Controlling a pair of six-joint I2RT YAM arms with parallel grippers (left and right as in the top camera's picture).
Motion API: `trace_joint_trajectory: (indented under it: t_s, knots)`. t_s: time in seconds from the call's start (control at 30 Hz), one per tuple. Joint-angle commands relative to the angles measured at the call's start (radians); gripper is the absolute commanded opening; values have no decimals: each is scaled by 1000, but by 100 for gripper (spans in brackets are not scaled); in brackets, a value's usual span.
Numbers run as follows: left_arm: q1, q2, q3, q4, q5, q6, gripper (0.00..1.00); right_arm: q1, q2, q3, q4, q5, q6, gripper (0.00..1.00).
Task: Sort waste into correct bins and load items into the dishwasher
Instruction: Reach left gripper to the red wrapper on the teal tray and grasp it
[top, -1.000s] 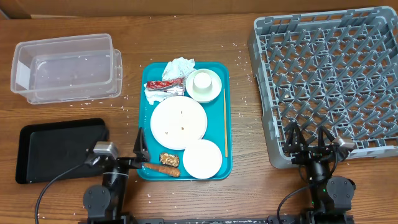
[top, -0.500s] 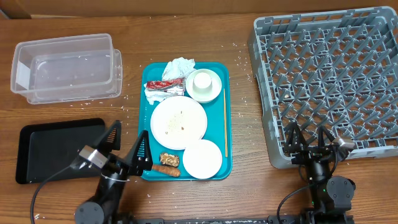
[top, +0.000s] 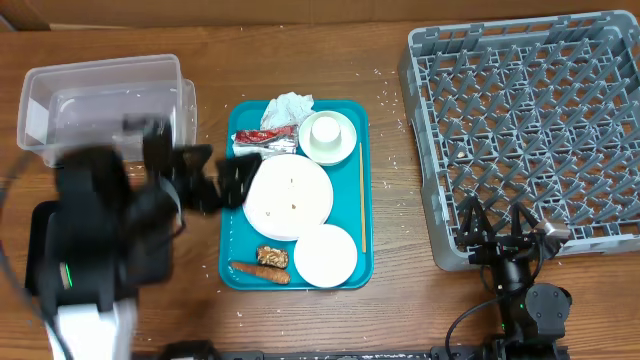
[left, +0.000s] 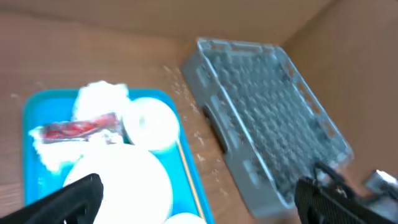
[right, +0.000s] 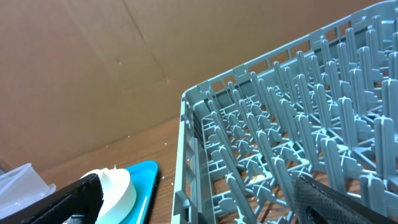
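Overhead: grey dish rack (top: 530, 130) at right of worktop (top: 400, 310); right tool (top: 497, 220) at its near edge, fingers apart, empty. Teal tray (top: 366, 200) centre; clear tub (top: 100, 105) far left, black tray (top: 36, 240) nearer. On teal tray: plate (top: 290, 197), bowl (top: 325, 256), cup (top: 328, 135), tissue (top: 290, 105), red-and-silver wrapper (top: 278, 133) with print unreadable, carrot piece (top: 258, 270), brown chunk (top: 272, 255). Left tool (top: 222, 183) blurred, fingers apart, empty, over tray's left edge beside plate.

I count one teal tray (top: 237, 115), one grey dish rack (top: 530, 120), one clear tub (top: 100, 90), one black tray (top: 40, 250), one plate (top: 288, 197), two bowls (top: 325, 255) (top: 346, 150), one cup (top: 326, 130), one wad of tissue (top: 288, 105), one wrapper (top: 268, 135), one carrot piece (top: 258, 270), one brown chunk (top: 272, 255) and one thin stick (top: 361, 200).
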Motion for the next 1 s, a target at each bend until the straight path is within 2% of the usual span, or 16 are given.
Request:
trace_joint_trajectory:
  t_s: [0.0, 0.1, 0.13, 0.17, 0.27, 0.33, 0.43, 0.67, 0.73, 0.97]
  knots:
    - [0, 262, 304, -125, 213, 95, 100, 3, -11, -10, 7, 13, -3, 100]
    - [-5, 422, 470, -109, 321, 39, 100, 3, -11, -10, 7, 13, -2, 100]
    - [-11, 465, 516, -116, 296, 26, 100, 3, -11, -10, 7, 13, -2, 100]
    - [-21, 504, 560, -139, 227, 10, 100, 3, -11, -10, 7, 13, -2, 100]
    - [-76, 606, 674, -260, -113, -34, 100, 3, -11, -10, 7, 13, -2, 100]
    - [-127, 680, 736, -378, -395, -34, 100, 3, -11, -10, 7, 13, -2, 100]
    - [-175, 752, 743, -430, -560, -34, 100, 3, -11, -10, 7, 13, -2, 100]
    - [-220, 939, 737, -460, -488, -35, 100, 3, -11, -10, 7, 13, -2, 100]
    - [-223, 991, 737, -460, -492, -73, 100, 3, -11, -10, 7, 13, -2, 100]
    - [-186, 1156, 737, -456, -492, -555, 100, 3, -11, -10, 7, 13, -2, 100]
